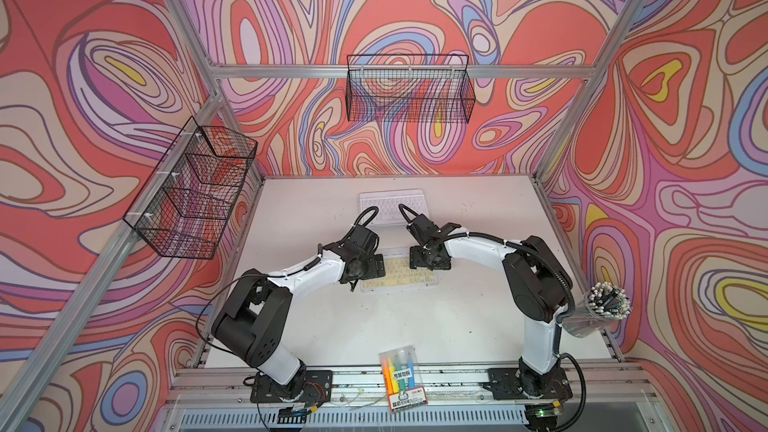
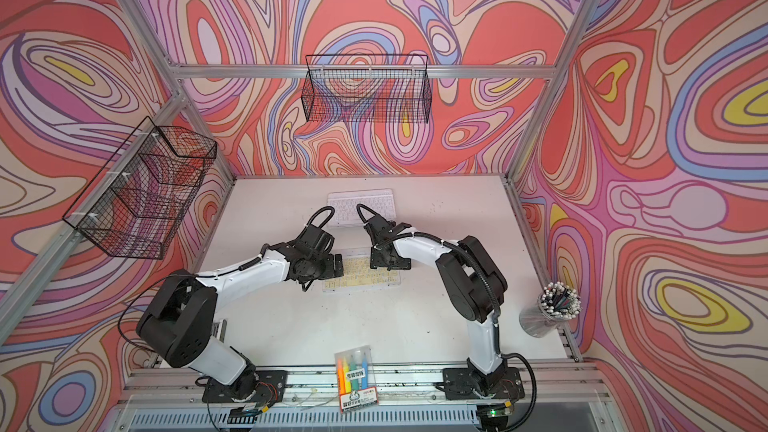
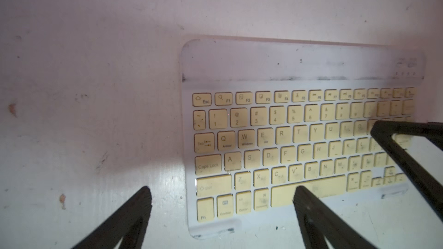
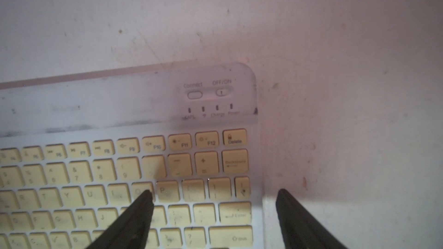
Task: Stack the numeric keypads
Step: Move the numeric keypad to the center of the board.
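Yellow keys fill the clear-framed yellow keypad [image 1: 399,278], which lies flat near the middle of the white table [image 1: 457,326], its long side running across between the two arms.

The left gripper [image 3: 221,195] hangs over the keypad's Esc-and-Fn end with its jaws well apart. One fingertip [image 3: 140,202] is over bare table just beside the short edge and the other [image 3: 304,200] is over the space bar, so that edge sits between them.

The right gripper [image 4: 215,197] stands the same way at the opposite end, jaws apart. One fingertip [image 4: 143,204] is over the O and P keys and the other [image 4: 287,202] is over bare table just past the Enter-side edge.

Neither pair is clamped on the frame; whether any fingertip touches the keys or the table I cannot tell from these angles. In the left wrist view a finger of the right gripper shows over the far keys.

Nearer the back wall a pale keypad [image 1: 390,205] lies flat, apart from the yellow one and partly hidden by the arms' cables. A pack of markers [image 1: 402,380] lies at the table's front edge.
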Controlling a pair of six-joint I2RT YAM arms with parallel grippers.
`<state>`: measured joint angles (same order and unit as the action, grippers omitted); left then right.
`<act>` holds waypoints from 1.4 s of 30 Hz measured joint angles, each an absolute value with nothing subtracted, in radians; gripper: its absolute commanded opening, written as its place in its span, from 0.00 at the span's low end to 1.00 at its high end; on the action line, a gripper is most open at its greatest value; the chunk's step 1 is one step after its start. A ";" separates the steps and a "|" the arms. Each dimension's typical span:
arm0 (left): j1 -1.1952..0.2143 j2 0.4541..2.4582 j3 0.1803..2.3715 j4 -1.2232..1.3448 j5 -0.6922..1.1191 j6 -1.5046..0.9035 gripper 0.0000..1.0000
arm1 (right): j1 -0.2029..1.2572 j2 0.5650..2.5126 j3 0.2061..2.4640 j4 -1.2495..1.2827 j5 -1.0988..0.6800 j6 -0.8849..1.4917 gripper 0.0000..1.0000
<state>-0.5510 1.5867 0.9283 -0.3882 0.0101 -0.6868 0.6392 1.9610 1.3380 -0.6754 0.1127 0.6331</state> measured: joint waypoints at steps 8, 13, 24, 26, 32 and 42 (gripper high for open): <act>-0.551 1.630 0.929 -0.358 0.031 -0.693 0.91 | 0.616 1.952 1.308 -0.637 0.062 0.630 0.81; -0.551 1.652 0.932 -0.350 0.042 -0.693 0.91 | 0.603 1.939 1.289 -0.615 0.035 0.629 0.81; -0.551 1.686 0.947 -0.325 0.060 -0.692 0.91 | 0.564 1.899 1.225 -0.532 -0.056 0.620 0.79; -0.551 1.687 0.947 -0.316 0.064 -0.692 0.91 | 0.556 1.894 1.217 -0.515 -0.081 0.617 0.79; -0.551 1.688 0.941 -0.297 0.070 -0.684 0.91 | 0.524 1.873 1.178 -0.461 -0.163 0.599 0.77; -0.477 1.638 0.830 -0.100 0.177 -0.681 0.88 | 0.432 1.820 1.065 -0.324 -0.366 0.579 0.74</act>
